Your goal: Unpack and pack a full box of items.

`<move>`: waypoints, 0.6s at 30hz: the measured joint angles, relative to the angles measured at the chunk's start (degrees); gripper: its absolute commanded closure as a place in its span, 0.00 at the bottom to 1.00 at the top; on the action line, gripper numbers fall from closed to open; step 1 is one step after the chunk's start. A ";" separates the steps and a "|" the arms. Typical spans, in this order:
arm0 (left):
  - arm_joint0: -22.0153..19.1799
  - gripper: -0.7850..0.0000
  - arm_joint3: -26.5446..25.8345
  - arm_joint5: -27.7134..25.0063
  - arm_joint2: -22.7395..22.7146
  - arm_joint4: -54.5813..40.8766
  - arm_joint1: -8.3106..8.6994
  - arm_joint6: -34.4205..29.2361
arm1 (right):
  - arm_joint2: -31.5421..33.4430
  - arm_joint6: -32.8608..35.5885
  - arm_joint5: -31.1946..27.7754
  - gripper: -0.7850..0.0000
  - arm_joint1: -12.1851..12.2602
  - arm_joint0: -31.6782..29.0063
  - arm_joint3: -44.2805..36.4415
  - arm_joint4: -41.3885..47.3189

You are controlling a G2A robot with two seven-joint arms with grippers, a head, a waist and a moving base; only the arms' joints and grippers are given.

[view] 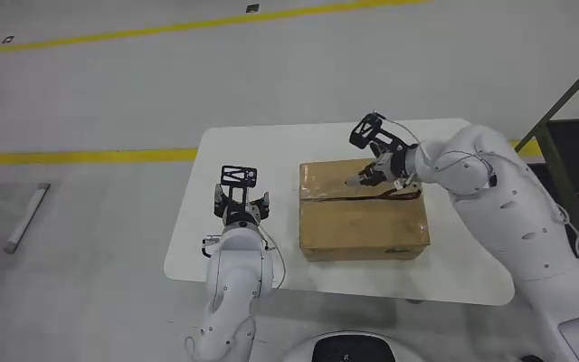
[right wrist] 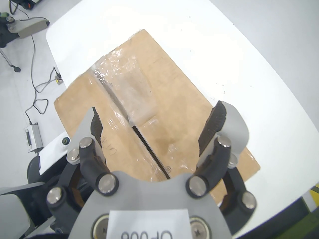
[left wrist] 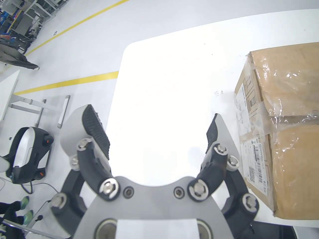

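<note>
- Right gripper (right wrist: 157,113): jaws spread wide, empty, over the taped seam of the box (view: 362,222); contact unclear.
- Left gripper (left wrist: 152,118): spread wide, empty, over the table (view: 244,172) beside box.
- Box mid-table, flaps closed; contents hidden.

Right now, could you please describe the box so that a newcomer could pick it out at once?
On the white table, toward the robot's right, sits a brown cardboard box beneath the open right gripper. Crinkled clear tape runs along its top seam and white labels mark one side, unlike the bare tabletop around it.
</note>
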 measured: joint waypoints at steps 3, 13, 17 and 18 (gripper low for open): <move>0.00 0.00 0.00 0.00 0.00 0.00 0.00 0.00 | -3.43 4.18 -3.44 0.00 -0.50 4.64 3.04 -0.50; 0.00 0.00 0.00 0.00 0.00 0.00 0.00 0.00 | -16.59 2.61 -9.85 0.19 -4.49 17.47 15.47 0.76; 0.00 0.00 0.00 0.00 0.00 0.00 0.00 0.00 | -21.58 0.82 -11.14 0.23 -6.46 20.34 19.13 1.06; 0.00 0.00 0.00 0.00 0.00 0.00 0.00 0.00 | -22.92 0.32 -11.44 0.24 -7.05 21.07 20.32 1.18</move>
